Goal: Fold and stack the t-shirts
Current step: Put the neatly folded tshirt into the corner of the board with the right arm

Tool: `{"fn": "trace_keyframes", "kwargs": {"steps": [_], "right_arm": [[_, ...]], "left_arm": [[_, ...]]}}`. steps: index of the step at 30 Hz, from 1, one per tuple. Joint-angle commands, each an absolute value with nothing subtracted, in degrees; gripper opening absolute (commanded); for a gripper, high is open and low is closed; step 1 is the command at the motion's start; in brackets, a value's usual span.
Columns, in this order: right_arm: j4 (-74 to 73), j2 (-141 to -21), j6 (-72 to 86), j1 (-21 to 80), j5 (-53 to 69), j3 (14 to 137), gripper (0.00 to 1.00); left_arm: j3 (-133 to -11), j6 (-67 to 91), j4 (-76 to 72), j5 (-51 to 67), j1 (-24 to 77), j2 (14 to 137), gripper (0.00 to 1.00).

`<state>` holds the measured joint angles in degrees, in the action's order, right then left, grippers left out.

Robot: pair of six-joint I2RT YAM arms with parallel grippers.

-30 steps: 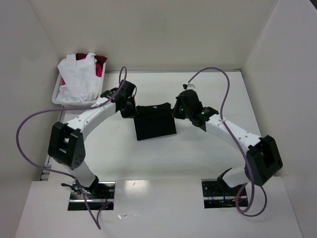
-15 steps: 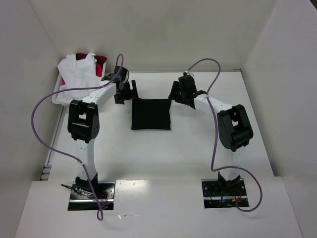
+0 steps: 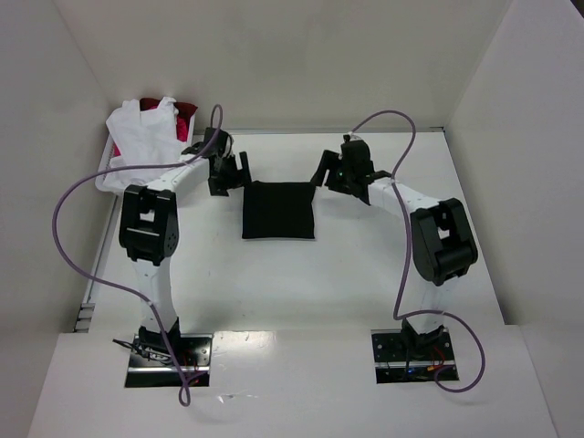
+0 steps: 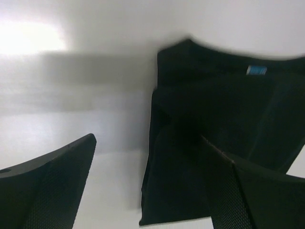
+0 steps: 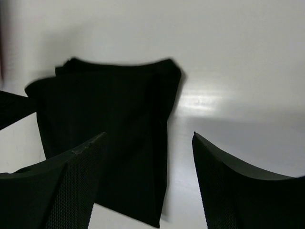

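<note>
White tabletop (image 3: 365,265), walled on three sides by pale panels, is where we work. The black t-shirt (image 3: 278,210) lies on it as a folded rectangle, midway between our two arms. We read that place as deliberate: central, flat and well apart from the white basket (image 3: 102,175) at the far left, so it can serve as the base of the stack.

Our left gripper (image 3: 235,175) hangs just beside the shirt's far left corner, and our right gripper (image 3: 327,173) just beside the far right one. In both wrist views the fingers stand wide apart with nothing between them, only cloth and table below. We judge that this mirrored pose fits working the shirt by its two far corners together.

From the left wrist we see the light-blue neck label (image 4: 257,70) on top, near one edge of the layered cloth. The white t-shirt (image 3: 141,137) and the red t-shirt (image 3: 187,114) are heaped unfolded at the basket, so we judge that most of the task lies ahead.
</note>
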<state>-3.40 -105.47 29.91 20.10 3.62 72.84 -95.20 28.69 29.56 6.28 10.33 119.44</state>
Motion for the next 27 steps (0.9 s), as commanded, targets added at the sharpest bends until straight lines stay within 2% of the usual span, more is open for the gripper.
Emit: {"fn": "trace_keyframes", "kwargs": {"steps": [1, 7, 17, 23, 27], "right_arm": [[0.1, -101.8, 28.9, 20.5, 11.0, 67.3, 0.77], [2.1, -102.3, 27.9, 21.0, 16.3, 64.4, 0.91], [2.2, -109.2, 27.2, 22.6, 17.9, 67.9, 0.93], [-2.0, -115.4, 27.2, 23.1, 17.9, 72.9, 0.86], [-2.5, -117.2, 28.4, 23.1, 18.5, 74.1, 0.73]], "left_arm": [[-88.1, 29.0, 26.5, 6.9, 12.1, 112.0, 0.94], [-77.4, 32.2, 24.1, 6.2, 12.1, 103.6, 0.97], [-72.3, 32.2, 25.5, 5.6, 12.1, 94.8, 0.99], [-72.9, 31.6, 27.8, 5.6, 12.1, 91.4, 0.99], [-72.9, 31.1, 29.0, 5.6, 12.1, 89.8, 0.99]]}}
